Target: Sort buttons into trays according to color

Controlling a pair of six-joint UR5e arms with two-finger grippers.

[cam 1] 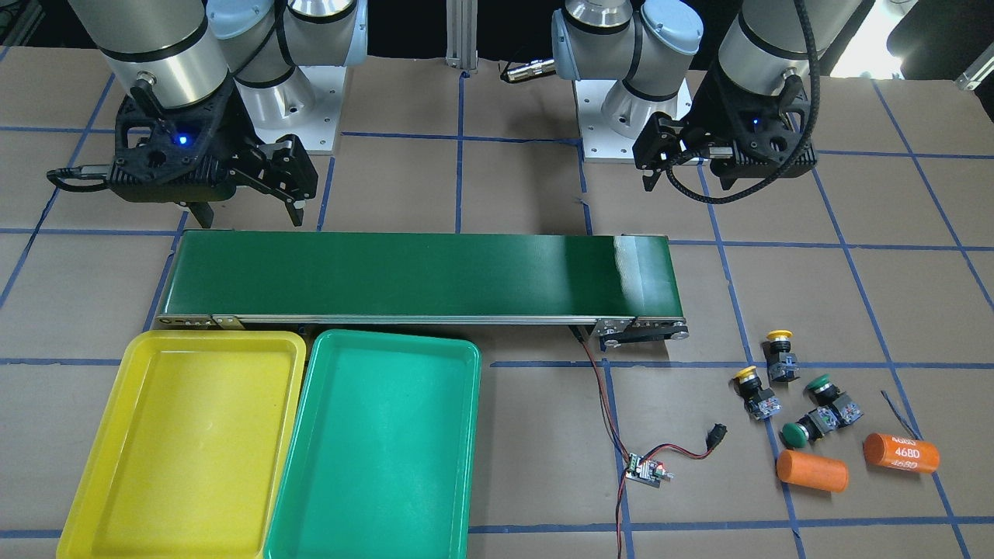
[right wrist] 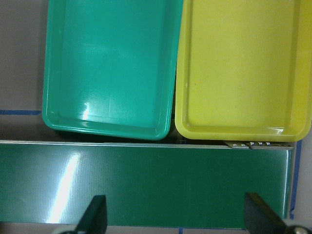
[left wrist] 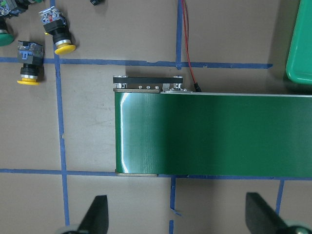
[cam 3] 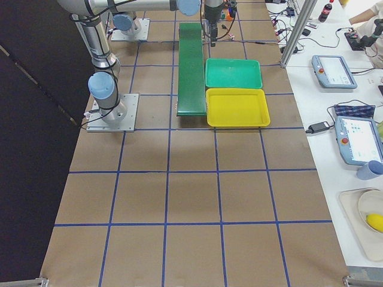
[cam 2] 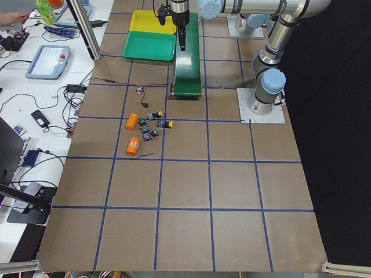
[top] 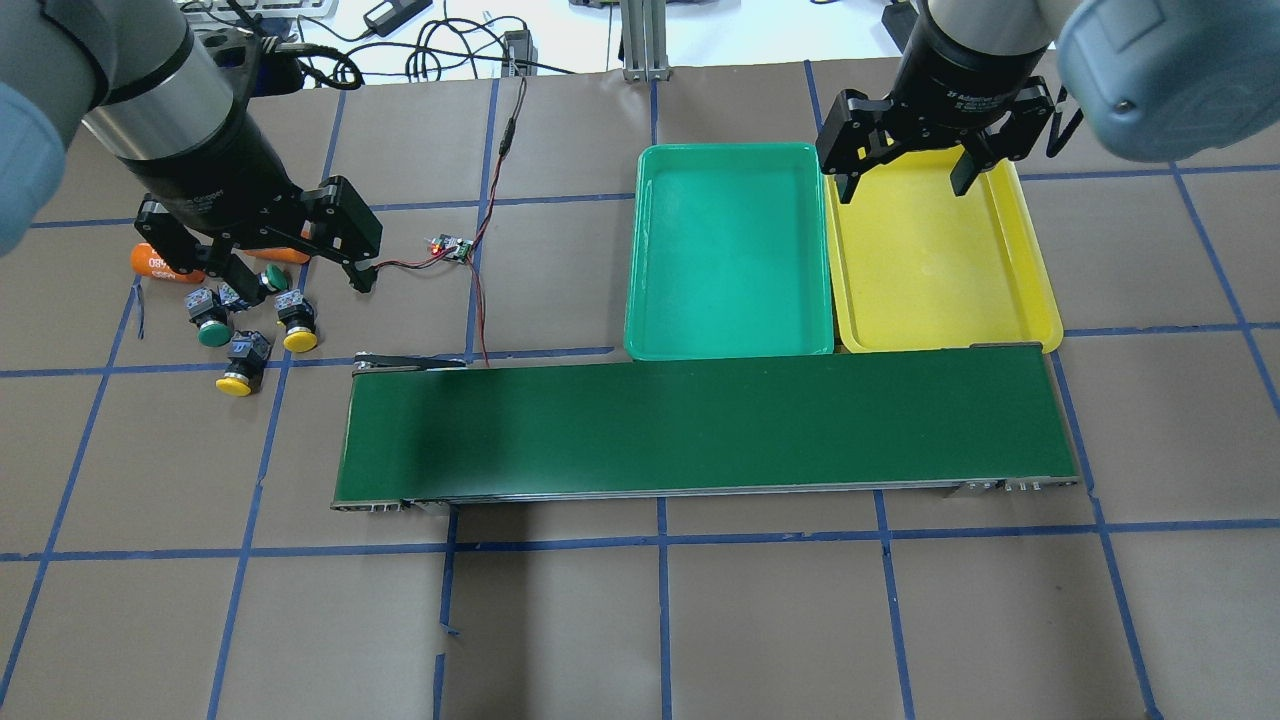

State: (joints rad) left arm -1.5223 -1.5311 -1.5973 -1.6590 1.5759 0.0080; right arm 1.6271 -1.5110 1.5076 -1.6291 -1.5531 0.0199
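tabletop point(top: 640, 620): brown paper with a blue tape grid, carrying everything below
conveyor belt point(top: 700, 425): long, dark green, running across the middle of the tabletop
yellow tray point(top: 940, 270): sitting against the belt's operator side at the robot's right end, long edge touching the teal tray
teal tray point(top: 730, 250): lying just beside the yellow tray, on its inner side, also against the belt
right claw point(right wrist: 175, 217): hanging above the belt end by the trays, fingers spread wide, gripping nothing
left claw point(left wrist: 178, 217): hanging above the tabletop at the belt's other end, fingers spread wide, gripping nothing
orange cylinder 1 point(cam 1: 812, 470): lying on its side at the operator edge of the button cluster
orange cylinder 2 point(cam 1: 901, 453): lying on its side near it, "4680" print showing
yellow button 1 point(cam 1: 781, 355): lying on the tabletop past the belt's end on the robot's left, well apart from both trays
yellow button 2 point(cam 1: 755, 392): lying just beside yellow button 1, cap pointing toward the robot
green button 1 point(cam 1: 832, 400): lying on its side between the yellow buttons and orange cylinder 2
green button 2 point(cam 1: 804, 429): lying just beside green button 1, cap near orange cylinder 1
controller board point(cam 1: 644, 470): sitting on the tabletop between the trays and the buttons, red and black wires running to the belt
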